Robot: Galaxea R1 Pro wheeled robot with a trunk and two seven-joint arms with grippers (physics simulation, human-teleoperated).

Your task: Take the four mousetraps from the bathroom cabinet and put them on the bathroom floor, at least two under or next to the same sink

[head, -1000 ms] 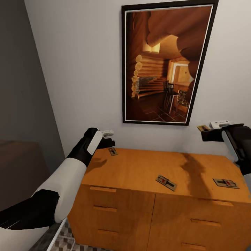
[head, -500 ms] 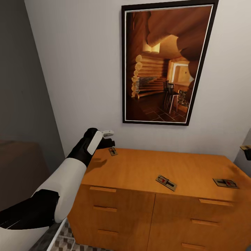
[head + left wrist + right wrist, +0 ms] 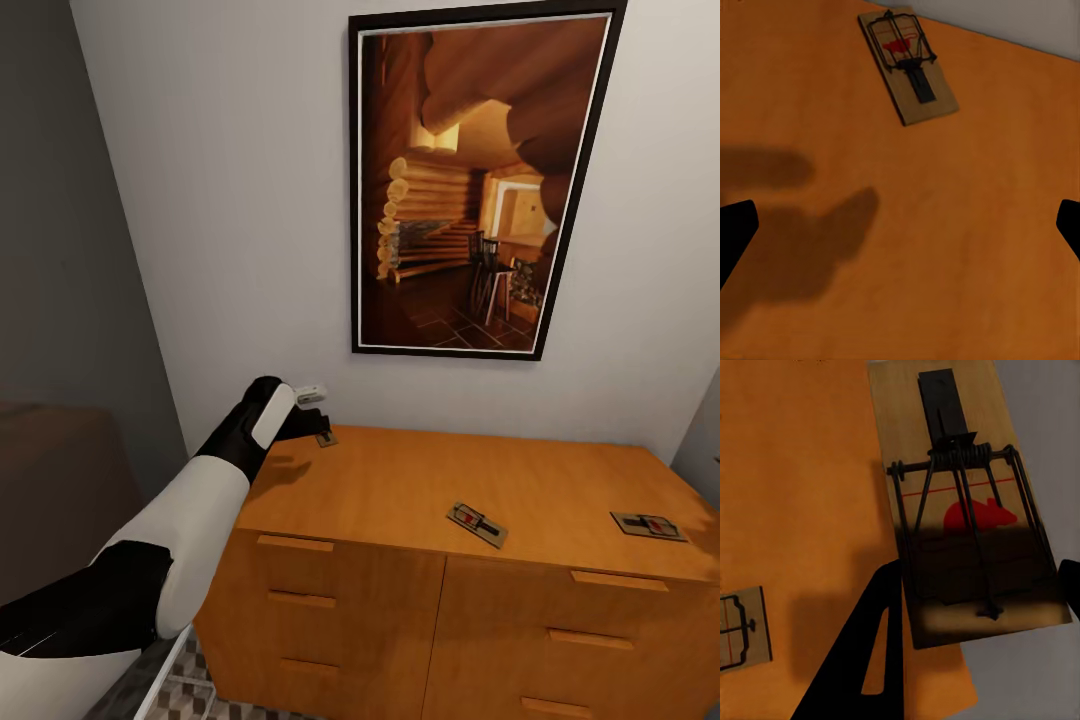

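The orange-brown cabinet (image 3: 400, 490) carries three mousetraps on its top: one at the back left (image 3: 326, 438), one near the front middle (image 3: 476, 523) and one at the right (image 3: 649, 525). My left gripper (image 3: 310, 426) hovers low over the top, just short of the back-left mousetrap (image 3: 907, 64), open with nothing between its dark fingertips (image 3: 735, 232). My right gripper (image 3: 975, 607) is shut on another mousetrap (image 3: 967, 502), held above the cabinet's edge, with one lying trap (image 3: 742, 626) below it.
A large framed picture (image 3: 470, 180) hangs on the white wall behind the cabinet. A grey wall and a dark low shape (image 3: 50, 480) close off the left. A strip of patterned bathroom floor (image 3: 190, 690) shows by the cabinet's left foot.
My right arm, carrying its mousetrap, swung off the right side of the head view. My left gripper dropped a little toward the back-left trap.
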